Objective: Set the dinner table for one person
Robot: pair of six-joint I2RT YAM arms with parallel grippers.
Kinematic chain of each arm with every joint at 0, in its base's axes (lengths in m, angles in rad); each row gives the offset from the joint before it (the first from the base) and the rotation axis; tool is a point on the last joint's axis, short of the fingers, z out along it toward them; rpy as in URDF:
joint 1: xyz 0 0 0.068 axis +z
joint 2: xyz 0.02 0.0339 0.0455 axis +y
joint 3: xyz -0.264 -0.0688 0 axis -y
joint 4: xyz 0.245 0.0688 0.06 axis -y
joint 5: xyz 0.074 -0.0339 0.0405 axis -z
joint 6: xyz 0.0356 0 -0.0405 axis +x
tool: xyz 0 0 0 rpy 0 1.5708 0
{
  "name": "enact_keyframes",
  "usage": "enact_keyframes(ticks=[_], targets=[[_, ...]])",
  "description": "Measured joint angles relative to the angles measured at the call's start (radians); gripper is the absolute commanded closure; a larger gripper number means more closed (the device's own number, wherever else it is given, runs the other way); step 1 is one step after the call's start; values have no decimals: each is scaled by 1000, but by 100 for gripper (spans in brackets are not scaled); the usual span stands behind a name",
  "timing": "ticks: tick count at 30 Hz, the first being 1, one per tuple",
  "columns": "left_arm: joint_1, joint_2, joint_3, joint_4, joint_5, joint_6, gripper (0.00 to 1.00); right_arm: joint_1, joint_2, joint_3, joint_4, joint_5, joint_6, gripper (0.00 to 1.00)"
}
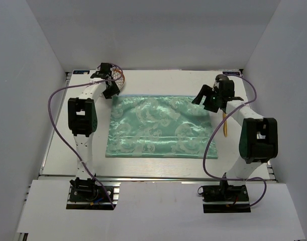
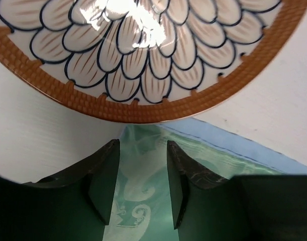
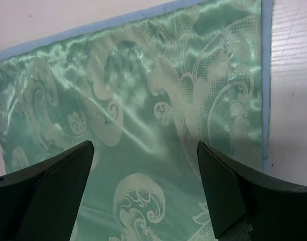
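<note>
A shiny green patterned cloth [image 1: 161,126] lies flat on the white dinner table [image 1: 143,78]. A plate [image 1: 120,80] with an orange woven rim and a petal pattern sits at the back left, its edge over the cloth's corner. In the left wrist view the plate [image 2: 143,55] fills the top. My left gripper [image 2: 142,175] is open and empty, just short of the plate's rim, above the cloth [image 2: 143,201]. My right gripper [image 3: 143,191] is wide open and empty over the cloth's far right part [image 3: 143,100]. It shows in the top view [image 1: 204,98].
A yellow-handled utensil [image 1: 225,125] lies on the table right of the cloth, partly under the right arm. White walls enclose the table on three sides. A metal rail [image 1: 158,176] runs along the front edge. Purple cables loop beside both arms.
</note>
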Motion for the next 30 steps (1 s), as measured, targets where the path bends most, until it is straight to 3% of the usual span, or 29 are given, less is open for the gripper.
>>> enact_keyframes(ticks=[4,10,19,30], targets=[[0,6,-43,0,-6,-2,45,10,-12,-53,11,-14,0,11],[0,-27,-90,1,-14,-19,2,24,-77,-117,5,-34,0,11],[20,-90,-10,-34,-29,-103,2,37,-407,-230,10,-104,18,11],[134,-90,-11,-54,-83,-390,2,50,-695,-430,-24,-218,53,11]])
